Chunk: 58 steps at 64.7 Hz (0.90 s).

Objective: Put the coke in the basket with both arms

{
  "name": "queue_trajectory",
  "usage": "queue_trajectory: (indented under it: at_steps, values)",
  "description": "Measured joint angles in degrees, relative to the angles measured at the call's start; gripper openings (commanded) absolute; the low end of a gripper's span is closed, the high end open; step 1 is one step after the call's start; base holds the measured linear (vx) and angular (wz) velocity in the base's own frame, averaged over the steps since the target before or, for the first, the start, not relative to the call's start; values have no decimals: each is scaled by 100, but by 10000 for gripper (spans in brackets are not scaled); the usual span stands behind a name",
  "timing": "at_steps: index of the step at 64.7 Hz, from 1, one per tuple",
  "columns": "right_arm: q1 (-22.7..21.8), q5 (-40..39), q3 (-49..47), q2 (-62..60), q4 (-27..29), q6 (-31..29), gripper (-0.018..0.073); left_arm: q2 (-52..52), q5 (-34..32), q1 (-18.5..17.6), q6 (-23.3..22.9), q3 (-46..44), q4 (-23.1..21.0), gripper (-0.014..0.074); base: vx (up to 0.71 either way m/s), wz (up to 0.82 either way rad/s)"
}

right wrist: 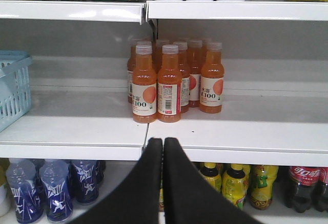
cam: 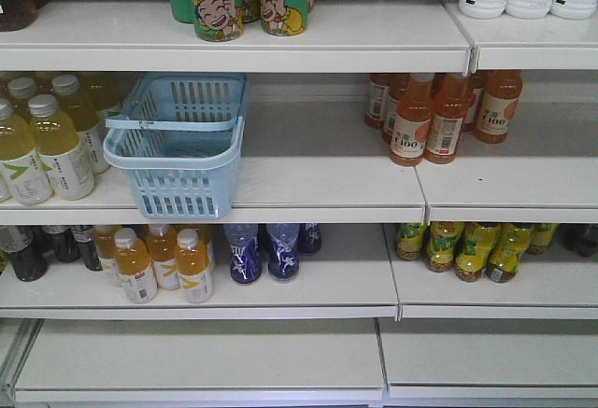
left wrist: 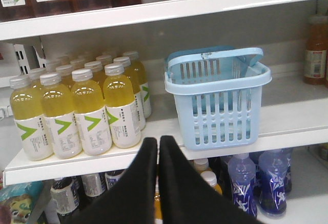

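Currently both arms hang in front of the stocked shelving, each seen only from its own wrist camera. The left tool (left wrist: 157, 141) has its two black fingers pressed together with nothing between them, and it points at the front edge of the middle table level (cam: 318, 175), just left of the basket (left wrist: 220, 116). The right tool (right wrist: 163, 141) is likewise pressed together and empty, aimed at the same level's front edge below a cluster of orange C100 bottles (right wrist: 169, 80).

The light blue basket (cam: 182, 193) stands upright at the near edge of that level, its hoop handle raised above the rim. Yellow drink bottles with green chevron labels (left wrist: 87, 111) stand just to its left. The orange bottles are well apart on its right.

The coke (right wrist: 306, 188) stands on the lower table level (cam: 346, 277), far to the right in the right wrist view, beside yellow-green bottles (right wrist: 233, 183); only its red wrap with white script and its dark body show. Blue bottles (right wrist: 51, 188) stand on the left of that lower level, below the basket.
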Motion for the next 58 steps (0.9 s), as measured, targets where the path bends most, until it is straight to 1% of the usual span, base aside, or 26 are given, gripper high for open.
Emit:
queue_trajectory:
  at_steps: [5, 10, 18, 29, 34, 40, 50, 58]
  values:
    - [0, 0, 0, 0, 0, 0, -10, 0, -255, 0, 0, -15, -5, -6, 0, 0]
    - [0, 0, 0, 0, 0, 0, -10, 0, -180, 0, 0, -229, -5, -6, 0, 0]
    - [0, 0, 0, 0, 0, 0, -10, 144, 313, 0, 0, -1076, -5, -6, 0, 0]
    - [0, 0, 0, 0, 0, 0, -10, 1304, 1298, 0, 0, -2295, -5, -6, 0, 0]
    - [0, 0, 0, 0, 0, 0, -10, 1791, 1497, 0, 0, -2619, -5, -6, 0, 0]
    - [0, 0, 0, 0, 0, 0, -10, 2276, 1470, 0, 0, -2755, -5, -6, 0, 0]
    - [0, 0, 0, 0, 0, 0, -10, 2816, 1226, 0, -34, -2762, -5, -1, 0, 0]
    - [0, 0, 0, 0, 0, 0, -10, 3116, 1035, 0, -81, -2762, -5, 27, 0, 0]
